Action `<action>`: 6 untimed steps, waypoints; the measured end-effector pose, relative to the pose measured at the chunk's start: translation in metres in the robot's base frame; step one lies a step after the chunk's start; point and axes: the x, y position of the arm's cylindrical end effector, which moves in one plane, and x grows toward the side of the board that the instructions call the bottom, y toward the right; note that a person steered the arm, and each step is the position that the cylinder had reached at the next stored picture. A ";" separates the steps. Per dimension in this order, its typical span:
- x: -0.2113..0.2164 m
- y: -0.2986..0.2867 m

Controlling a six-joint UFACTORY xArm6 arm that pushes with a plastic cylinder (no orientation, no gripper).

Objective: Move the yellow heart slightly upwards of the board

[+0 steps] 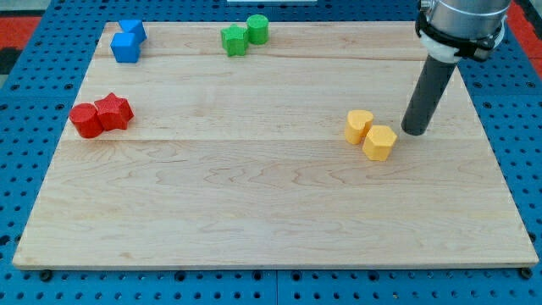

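On the right half of the pale wooden board, the small yellow heart-shaped block sits a little above mid-height, and a second yellow block, seemingly hexagonal, touches it at its lower right. The arm's dark rod comes down from the view's top right, and my tip rests on the board just to the right of the two yellow blocks, nearest the second one, with a thin gap between. The rod carries no fingers, so nothing is gripped. The board above the heart is open wood up to the top edge.

Well apart from these, two green blocks stand side by side near the top edge; their shapes are hard to make out. Two blue blocks touch at the top left corner, and two red blocks touch near the left edge. A blue pegboard table surrounds the board. No writing or label can be read.
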 end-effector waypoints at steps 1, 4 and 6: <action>-0.020 -0.081; 0.003 -0.167; 0.023 -0.203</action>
